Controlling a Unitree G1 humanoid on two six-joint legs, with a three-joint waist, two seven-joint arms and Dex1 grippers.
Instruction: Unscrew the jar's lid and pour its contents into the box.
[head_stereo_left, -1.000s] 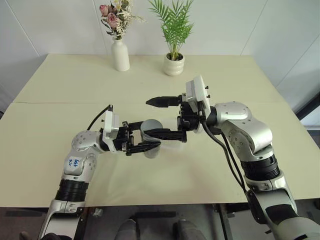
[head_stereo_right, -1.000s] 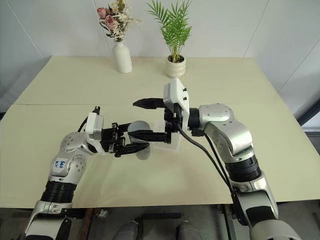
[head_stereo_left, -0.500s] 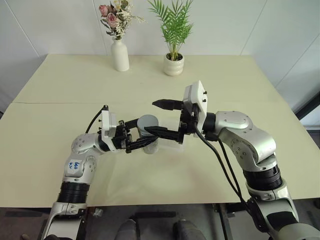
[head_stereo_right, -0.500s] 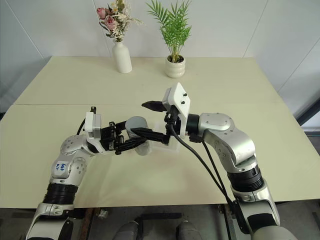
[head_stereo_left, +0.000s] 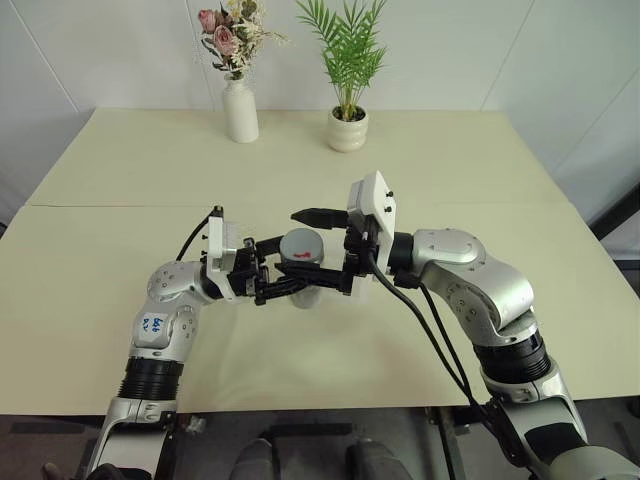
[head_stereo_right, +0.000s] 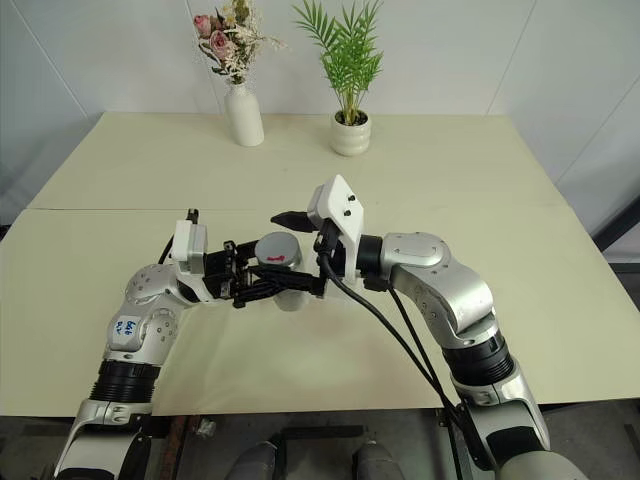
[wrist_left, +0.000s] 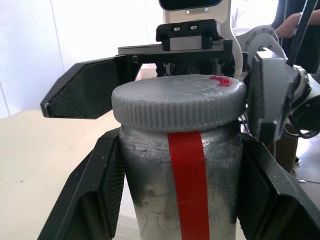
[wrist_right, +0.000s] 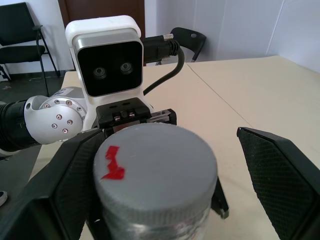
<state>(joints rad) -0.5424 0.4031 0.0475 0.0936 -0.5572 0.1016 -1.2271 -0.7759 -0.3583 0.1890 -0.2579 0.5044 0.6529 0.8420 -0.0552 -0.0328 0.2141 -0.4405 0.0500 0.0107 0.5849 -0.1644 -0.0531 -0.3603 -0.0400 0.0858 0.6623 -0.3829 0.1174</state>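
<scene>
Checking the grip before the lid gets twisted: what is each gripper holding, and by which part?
The left gripper holds the jar by its body, below the lid. The right gripper holds nothing; it is open, a finger either side of the lid.

This looks like a lab or office test room, not a home. A plain cream table (head_stereo_left: 120, 250) stands against bare white walls (head_stereo_left: 120, 50), dressed with a white vase (head_stereo_left: 240, 108) of dried flowers and a potted palm (head_stereo_left: 348, 118). A black chair (wrist_right: 22, 35) stands by a dark door (wrist_right: 100, 10), and a person's arm (wrist_left: 295, 22) shows nearby.
</scene>
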